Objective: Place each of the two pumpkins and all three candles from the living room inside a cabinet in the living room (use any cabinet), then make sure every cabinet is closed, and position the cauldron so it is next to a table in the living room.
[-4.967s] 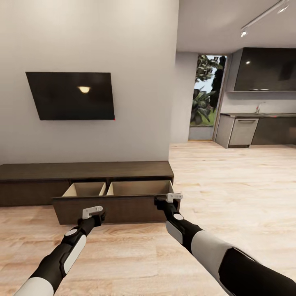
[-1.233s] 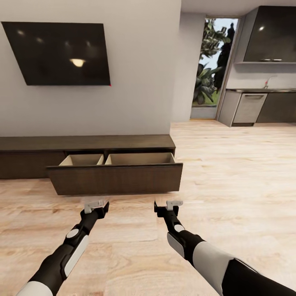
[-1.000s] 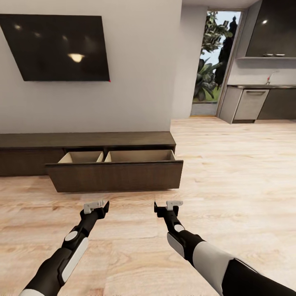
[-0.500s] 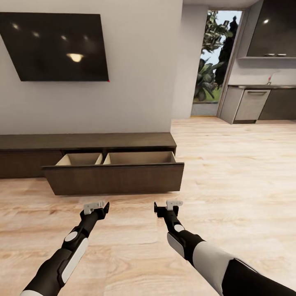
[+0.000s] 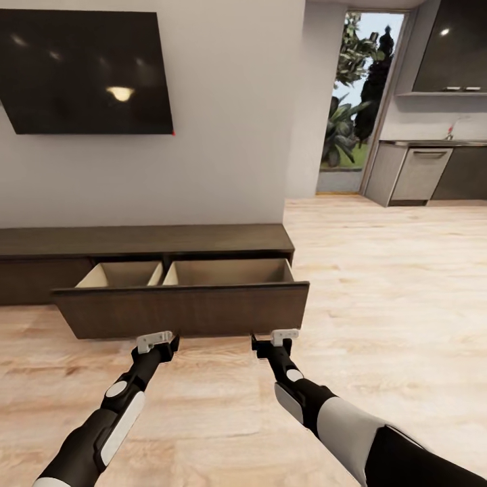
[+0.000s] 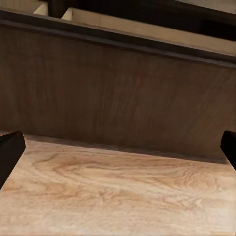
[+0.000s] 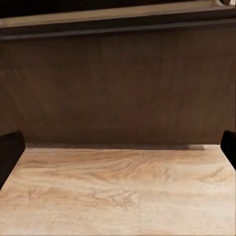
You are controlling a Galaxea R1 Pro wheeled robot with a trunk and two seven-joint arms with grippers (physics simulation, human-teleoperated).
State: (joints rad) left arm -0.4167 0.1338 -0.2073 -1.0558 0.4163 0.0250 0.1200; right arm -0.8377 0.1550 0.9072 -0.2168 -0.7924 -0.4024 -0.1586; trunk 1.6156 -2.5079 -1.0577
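Just beyond both spread pincers [image 5: 157, 341] [image 5: 274, 340], the cabinet's [image 5: 182, 312] pulled-out drawer front.

cabinet [image 5: 142, 240] | long, low, dark brown | against wall | drawer pulled open | pale interior, two compartments

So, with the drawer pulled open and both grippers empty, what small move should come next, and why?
Probably keep edging forward, closer to the open drawer's front. The cabinet drawer stands open with bare compartments, and the left gripper and right gripper, both open, hold nothing.
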